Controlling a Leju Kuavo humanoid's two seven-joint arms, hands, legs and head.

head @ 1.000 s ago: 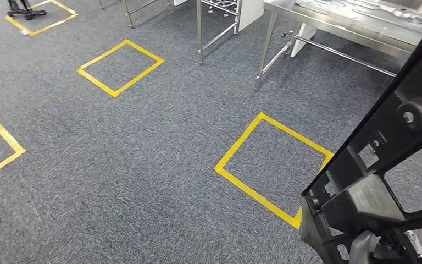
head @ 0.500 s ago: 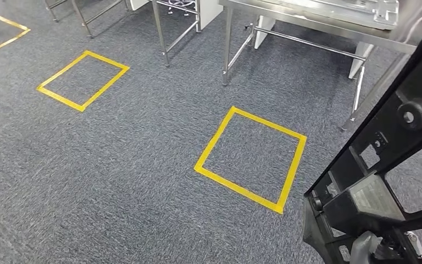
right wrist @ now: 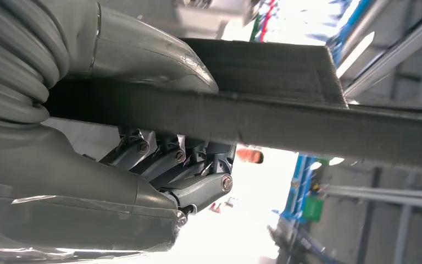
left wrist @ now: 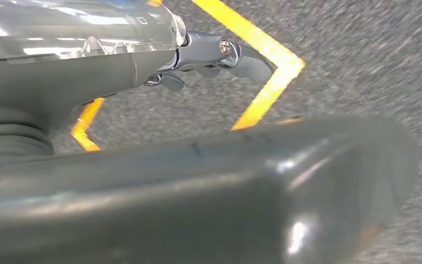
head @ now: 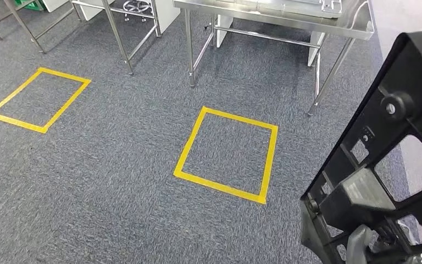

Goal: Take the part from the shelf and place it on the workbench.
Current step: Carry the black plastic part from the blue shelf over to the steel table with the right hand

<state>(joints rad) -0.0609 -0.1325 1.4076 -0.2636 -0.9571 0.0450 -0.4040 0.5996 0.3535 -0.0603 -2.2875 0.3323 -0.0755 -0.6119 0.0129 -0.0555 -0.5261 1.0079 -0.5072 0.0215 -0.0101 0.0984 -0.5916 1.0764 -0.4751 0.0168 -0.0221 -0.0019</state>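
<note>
The part (head: 357,193) is a large black plastic frame with openings, held upright at the lower right of the head view. My right hand (head: 359,247) grips it near its bottom end. In the right wrist view the thumb and fingers (right wrist: 167,160) of that hand (right wrist: 88,181) clamp around a bar of the part (right wrist: 307,118). The steel workbench (head: 286,21) stands ahead on thin legs at the top of the head view. In the left wrist view my left hand (left wrist: 143,170) hangs above the carpet, its fingers (left wrist: 220,52) holding nothing.
A yellow tape square (head: 189,142) lies on the grey carpet in front of the workbench, and another (head: 67,106) farther left. More steel table legs (head: 118,38) stand at the upper left. A pale floor borders the right side.
The whole view has shifted: the camera has turned, so the workbench and the tape squares sit farther left and more centred. The part stays in my right hand.
</note>
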